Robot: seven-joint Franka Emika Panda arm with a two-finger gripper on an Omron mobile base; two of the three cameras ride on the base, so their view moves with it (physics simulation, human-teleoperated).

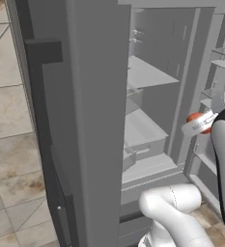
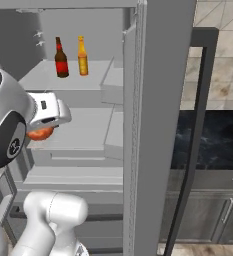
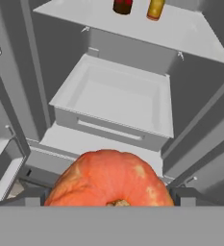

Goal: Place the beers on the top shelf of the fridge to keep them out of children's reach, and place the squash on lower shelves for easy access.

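The fridge (image 2: 158, 125) stands with its doors open. Two beers stand upright side by side on the top shelf (image 2: 48, 80): a dark brown bottle (image 2: 61, 60) and an amber one (image 2: 82, 57); their bases show at the top of the hand view (image 3: 123, 6) (image 3: 155, 8). My gripper (image 3: 108, 198) is closed around the orange-red squash (image 3: 108, 180), with a finger on each side of it. It hangs in front of the lower shelves (image 2: 83, 120) and an open-topped drawer (image 3: 118, 96). The squash (image 2: 40, 134) peeks out under my hand, and again behind it (image 1: 197, 118).
The open left door (image 1: 94, 120) is a tall wall on my left. The right door's narrow racks (image 1: 220, 62) lie close to my hand. A dark counter (image 2: 213, 145) over grey cabinets (image 2: 208, 215) stands right of the fridge. Tiled floor (image 1: 12, 159) lies to the left.
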